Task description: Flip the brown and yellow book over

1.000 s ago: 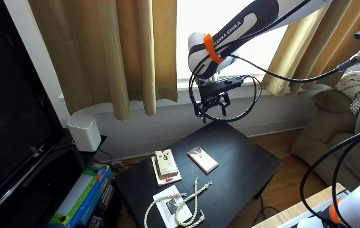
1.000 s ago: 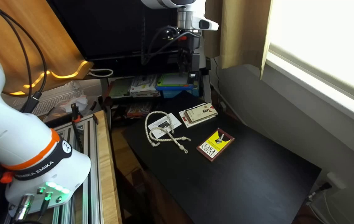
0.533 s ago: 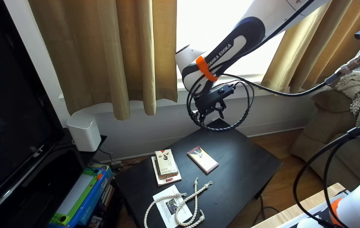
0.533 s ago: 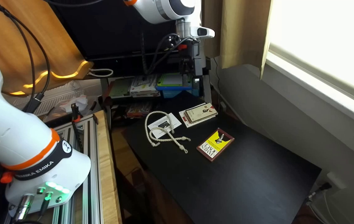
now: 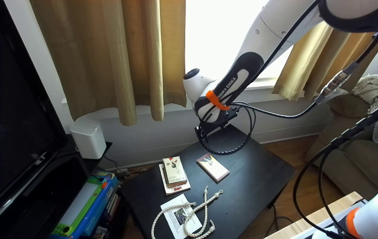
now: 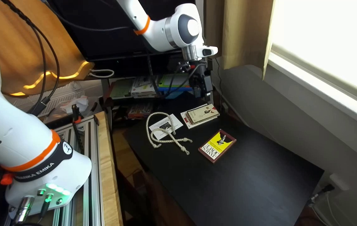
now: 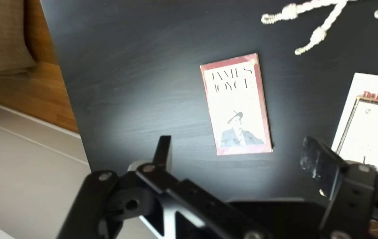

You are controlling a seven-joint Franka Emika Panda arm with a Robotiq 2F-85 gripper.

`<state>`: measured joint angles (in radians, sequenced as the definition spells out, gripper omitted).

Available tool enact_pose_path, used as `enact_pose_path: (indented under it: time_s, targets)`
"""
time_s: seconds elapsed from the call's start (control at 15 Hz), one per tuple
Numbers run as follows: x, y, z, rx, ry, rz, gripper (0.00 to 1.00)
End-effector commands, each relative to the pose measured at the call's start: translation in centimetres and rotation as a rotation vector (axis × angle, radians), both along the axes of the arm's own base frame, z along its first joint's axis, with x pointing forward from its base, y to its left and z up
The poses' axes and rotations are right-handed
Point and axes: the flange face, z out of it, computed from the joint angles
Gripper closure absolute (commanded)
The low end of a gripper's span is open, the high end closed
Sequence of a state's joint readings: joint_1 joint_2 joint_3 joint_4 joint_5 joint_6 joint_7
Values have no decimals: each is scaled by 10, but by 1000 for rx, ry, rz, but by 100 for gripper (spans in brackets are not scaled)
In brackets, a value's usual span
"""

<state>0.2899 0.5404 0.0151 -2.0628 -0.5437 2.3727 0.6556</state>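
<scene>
Both exterior views high and oblique onto the same black table, wrist view nearer, steeply downward.

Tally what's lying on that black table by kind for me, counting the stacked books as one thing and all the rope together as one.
Single brown and yellow book: 1
Book stack: 1
Printed sheet: 1
Rope, partly over the sheet: 1 (I can't tell how many separate pieces)
Total: 4

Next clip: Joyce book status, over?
Gripper open, empty. Book flat on table, portrait cover up. Nothing atop it; rope and book stack lie apart.
</scene>
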Motion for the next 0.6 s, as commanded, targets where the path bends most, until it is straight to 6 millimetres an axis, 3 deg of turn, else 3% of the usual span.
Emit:
enact_pose_path:
  time_s: [0.0,0.33,0.4,0.53]
  targets:
    - [14,-6,-39,33,-103,42,0]
    - [21,-19,-95,152,-122,65,0]
    - [18,-19,-71,130,-131,49,0]
    - [17,-21,-89,142,-122,56,0]
